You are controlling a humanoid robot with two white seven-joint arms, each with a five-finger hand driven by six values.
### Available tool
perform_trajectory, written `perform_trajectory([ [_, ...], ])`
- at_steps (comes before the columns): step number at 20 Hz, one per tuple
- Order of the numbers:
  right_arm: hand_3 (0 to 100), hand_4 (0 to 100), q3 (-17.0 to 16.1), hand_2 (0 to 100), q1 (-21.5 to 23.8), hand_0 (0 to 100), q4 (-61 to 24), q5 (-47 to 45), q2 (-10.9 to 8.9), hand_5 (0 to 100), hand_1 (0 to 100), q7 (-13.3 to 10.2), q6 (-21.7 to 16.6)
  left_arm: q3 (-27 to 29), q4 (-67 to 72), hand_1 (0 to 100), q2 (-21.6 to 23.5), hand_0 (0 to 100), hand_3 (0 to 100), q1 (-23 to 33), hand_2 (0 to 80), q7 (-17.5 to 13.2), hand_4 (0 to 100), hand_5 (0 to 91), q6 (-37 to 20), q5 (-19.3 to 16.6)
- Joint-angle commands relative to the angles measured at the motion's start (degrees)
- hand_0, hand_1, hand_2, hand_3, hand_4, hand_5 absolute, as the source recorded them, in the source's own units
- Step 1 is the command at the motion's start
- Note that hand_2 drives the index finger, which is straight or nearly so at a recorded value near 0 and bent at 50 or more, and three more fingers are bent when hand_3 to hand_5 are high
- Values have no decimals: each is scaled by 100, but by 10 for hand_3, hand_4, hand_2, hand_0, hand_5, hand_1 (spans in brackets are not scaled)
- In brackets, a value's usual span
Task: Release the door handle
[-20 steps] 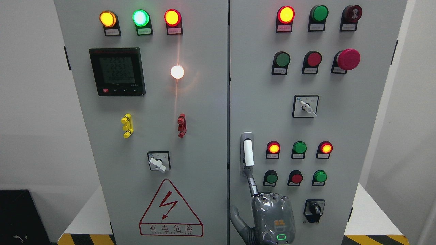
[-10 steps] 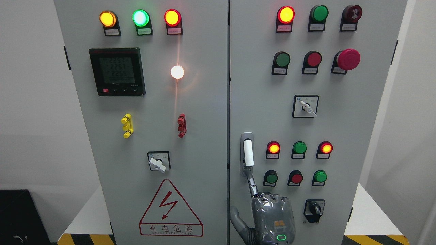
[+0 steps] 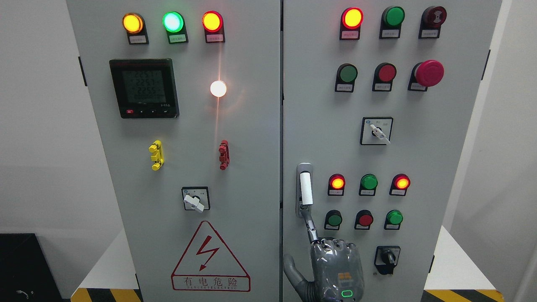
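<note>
**One finger at the foot of the door handle**

The door handle (image 3: 306, 188) is seen on the right door (image 3: 440, 167) of a grey control cabinet, close to that door's left edge and just beside the seam between the two doors. It is a white upright bar set in a silver housing, and it lies flat and vertical.

The right hand (image 3: 335, 268) is raised from the bottom edge, below the handle and a little to its right, with its back turned to the camera. Its index finger (image 3: 310, 228) is stretched upward and to the left, and its tip is met by the lower end of the silver housing. The thumb (image 3: 291, 268) is splayed out to the left. The other three fingers are folded down at the knuckles. Nothing is enclosed by the hand, and the white bar itself is not wrapped. Whether the fingertip is pressed against the housing or only laid before it cannot be told.

To the right of the handle, two rows of round lamps and buttons are mounted, with a black rotary switch (image 3: 387, 258) just beside the hand. A digital meter (image 3: 144, 88) and a red-edged warning triangle (image 3: 209, 262) are carried by the left door (image 3: 188, 126). The cabinet is flanked by white surfaces edged in yellow-and-black stripes.
</note>
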Motion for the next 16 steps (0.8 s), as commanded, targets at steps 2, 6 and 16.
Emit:
perform_trajectory([
  [2,1000,1000,11,185,19,413,-6,0,1,1000,360,-14,-11,0,0,556,0,120,0,0,0,-3,0,0,-20,0],
  [6,1000,1000,11,186,28,414,-6,0,1,1000,360,-14,-11,0,0,556,0,120,0,0,0,-3,0,0,-20,0],
  [16,1000,1000,11,188,28,414,-15,0,1,1000,360,-14,-11,0,0,556,0,120,0,0,0,-3,0,0,-20,0],
])
